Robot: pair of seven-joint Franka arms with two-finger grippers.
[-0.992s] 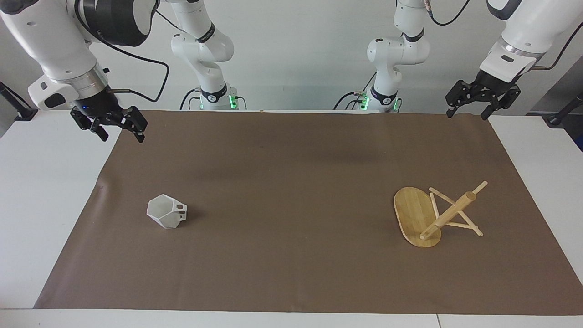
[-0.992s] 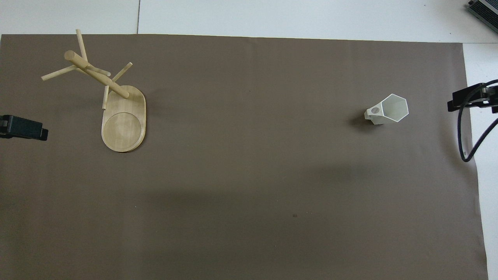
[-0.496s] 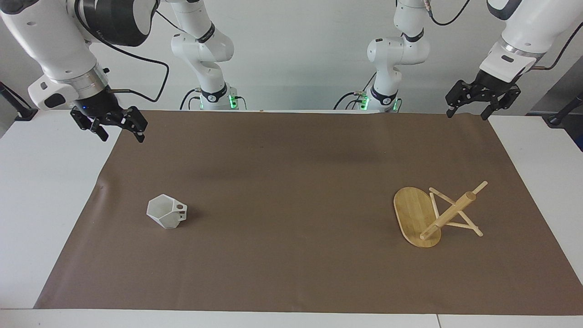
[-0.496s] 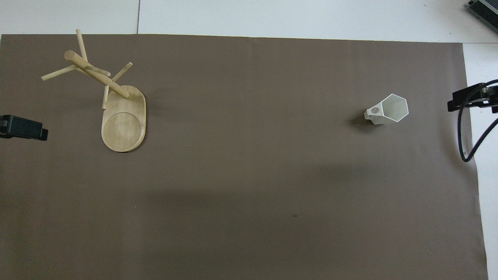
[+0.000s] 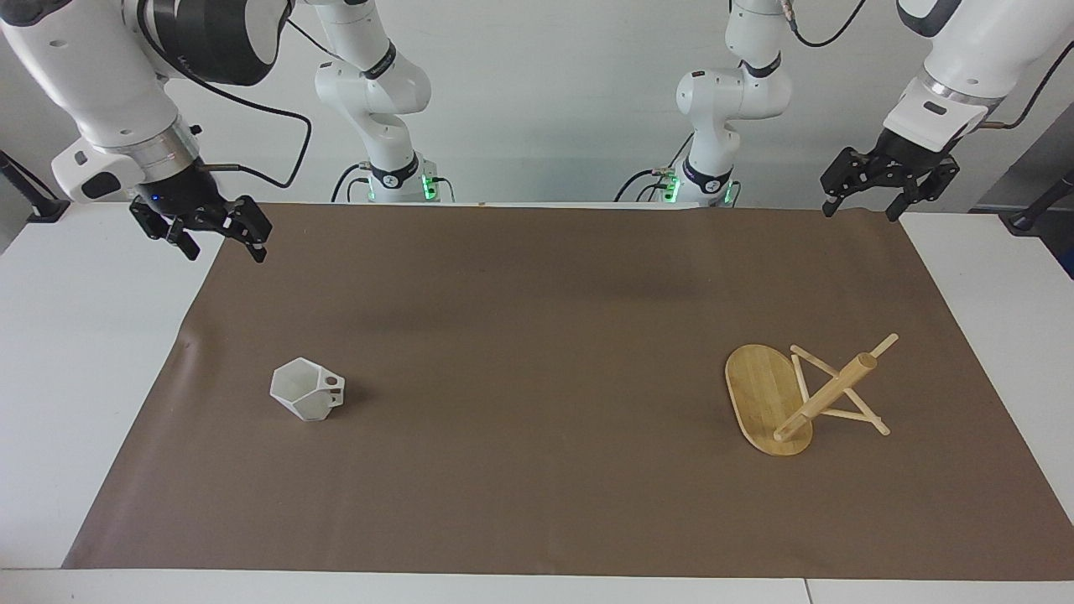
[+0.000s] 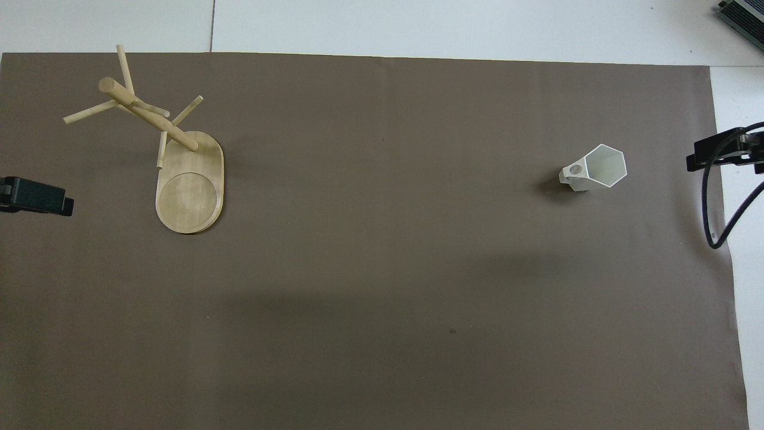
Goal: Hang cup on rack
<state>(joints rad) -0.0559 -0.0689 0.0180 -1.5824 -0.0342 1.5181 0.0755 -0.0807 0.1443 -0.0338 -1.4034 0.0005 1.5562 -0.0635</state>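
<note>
Cup [image 5: 307, 390] and rack [image 5: 801, 397], pictured on the brown mat [image 5: 537, 503] before you: neither is in a gripper. You see the white faceted cup standing upright with its hexagonal mouth open to the ceiling, toward the right arm's end of the mat, its blocky handle with the round hole pointing along the mat toward the rack. The bamboo rack stands well apart from the cup, toward the left arm's end of the mat and about as far from the robots as the cup is. Its oval base rests flat on the mat, its thick post rises from the end of the base farther from the robots, and thin pegs jut from the post; all the pegs are bare.

Working outward from the cup, you find the right gripper [image 5: 220, 248] raised over the mat's edge at the right arm's end, about as far from the robots' side of the mat as the cup is, its fingers spread apart and holding nothing. The left gripper [image 5: 862, 208] hangs raised over the mat's edge at the left arm's end, clear of the rack, its fingers likewise spread wide and empty. In the overhead view only the dark tips of both grippers show at the side edges. The mat covers a white table [image 5: 75, 352], which shows as bare margins at both ends.
</note>
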